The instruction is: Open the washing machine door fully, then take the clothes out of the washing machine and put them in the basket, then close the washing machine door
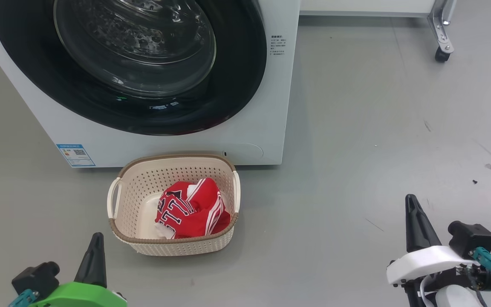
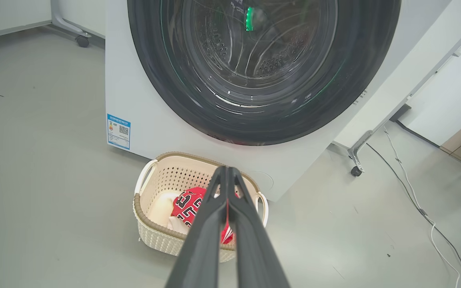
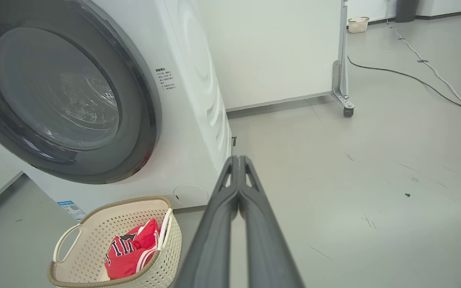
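Plain grey floor of a bare room, with a pale wall behind. The washing machine (image 1: 267, 128), a white box, stands at the upper left of the head view. The washing machine door (image 1: 245, 85), black-rimmed with a glass bowl, lies flush against its front and looks closed. The basket (image 1: 173, 158) sits on the floor just in front of the machine, below the door, with the clothes (image 1: 192, 209), red with white stripes, bunched inside it. Likely risks: whether the latch caught cannot be told, so the door might swing out over the basket, and a sweeping arm could tip the light basket. The left pincer (image 1: 97, 238) and right pincer (image 1: 411, 204) hover low at the bottom corners, fingers pressed together, holding nothing, pointing toward the machine, the left near the basket, the right well apart from it
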You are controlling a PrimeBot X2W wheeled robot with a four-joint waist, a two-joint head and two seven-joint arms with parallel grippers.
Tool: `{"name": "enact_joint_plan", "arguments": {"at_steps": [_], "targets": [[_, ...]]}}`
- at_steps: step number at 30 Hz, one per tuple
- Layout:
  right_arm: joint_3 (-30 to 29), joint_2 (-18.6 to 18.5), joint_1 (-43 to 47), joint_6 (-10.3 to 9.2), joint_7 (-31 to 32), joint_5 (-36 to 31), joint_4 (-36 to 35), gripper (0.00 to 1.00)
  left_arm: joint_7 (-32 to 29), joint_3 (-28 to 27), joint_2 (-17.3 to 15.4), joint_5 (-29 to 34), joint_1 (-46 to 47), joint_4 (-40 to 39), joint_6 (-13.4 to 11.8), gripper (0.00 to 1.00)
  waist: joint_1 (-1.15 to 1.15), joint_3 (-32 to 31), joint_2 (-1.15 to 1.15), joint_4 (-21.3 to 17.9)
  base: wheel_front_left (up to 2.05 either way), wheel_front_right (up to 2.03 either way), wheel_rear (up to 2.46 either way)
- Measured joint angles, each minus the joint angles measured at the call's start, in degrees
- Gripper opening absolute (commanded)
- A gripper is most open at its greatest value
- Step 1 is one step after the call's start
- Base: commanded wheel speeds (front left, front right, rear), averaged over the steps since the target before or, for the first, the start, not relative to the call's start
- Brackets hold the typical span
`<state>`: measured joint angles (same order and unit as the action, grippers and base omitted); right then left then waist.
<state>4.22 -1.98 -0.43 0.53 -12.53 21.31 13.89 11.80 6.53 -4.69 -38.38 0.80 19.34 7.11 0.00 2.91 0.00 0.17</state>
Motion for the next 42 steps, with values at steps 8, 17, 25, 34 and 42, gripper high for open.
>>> {"name": "enact_joint_plan", "arguments": {"at_steps": [8, 17, 25, 34, 42], "targets": [[-0.5, 0.0, -0.1, 0.43, 1.4, 6.9, 0.2, 0.0, -1.2, -0.9, 0.1, -3.6, 0.0, -0.2, 0.0, 0.0, 0.0, -0.2, 0.0, 0.0, 0.0, 0.0, 0.0], [-1.6, 0.0, -0.2, 0.92, 3.0, 11.5, 0.3, 0.0, -2.7, -1.6, 0.2, -7.4, 0.0, -0.5, 0.0, 0.0, 0.0, -0.4, 0.0, 0.0, 0.0, 0.0, 0.0], [-2.4, 0.0, -0.3, 1.42, 4.6, 16.9, 0.4, 0.0, -4.2, -2.6, 0.4, -11.7, 0.1, -0.8, 0.0, 0.0, 0.0, -0.6, 0.0, 0.0, 0.0, 0.0, 0.0], [-3.6, 0.0, -0.3, 1.93, 6.1, 22.5, 0.7, 0.0, -5.8, -3.3, 0.5, -16.4, 0.1, -1.1, 0.0, 0.0, 0.0, -0.9, 0.0, -0.1, 0.0, 0.0, 0.0], [-4.3, 0.0, -0.5, 2.37, 7.3, 27.5, 0.8, 0.0, -7.0, -4.3, 0.7, -20.3, 0.2, -1.3, 0.0, 0.0, 0.0, -1.1, 0.0, -0.1, 0.0, 0.0, 0.0]]}}
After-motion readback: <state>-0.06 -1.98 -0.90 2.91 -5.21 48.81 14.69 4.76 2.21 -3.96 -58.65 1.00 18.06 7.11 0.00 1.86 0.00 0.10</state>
